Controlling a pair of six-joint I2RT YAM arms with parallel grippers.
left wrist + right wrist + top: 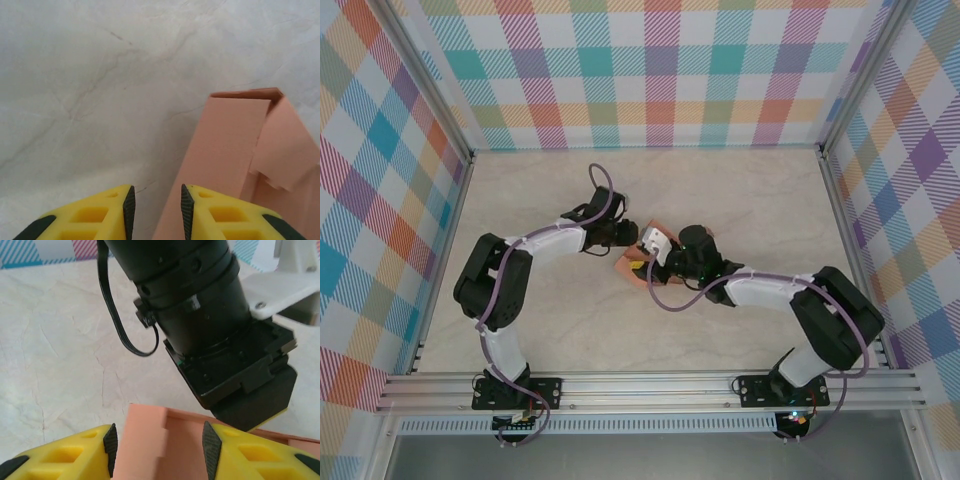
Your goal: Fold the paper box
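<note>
Paper box (225,145) half hidden, edges cropped

Veined table inside a plaid booth

The pale, grey-veined table (540,200) has 3 plaid walls (650,70) in teal, orange, purple and yellow rising from its left, far and right edges. 2 aluminium posts (426,80) lean up from its far corners, and aluminium rails (650,385) run along its near edge.

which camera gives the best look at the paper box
Left wrist view: the paper box occupies its right side, with a standing panel and a ragged-edged flap. The right wrist view shows it beyond the right gripper. The top view catches small slivers of it.
</note>
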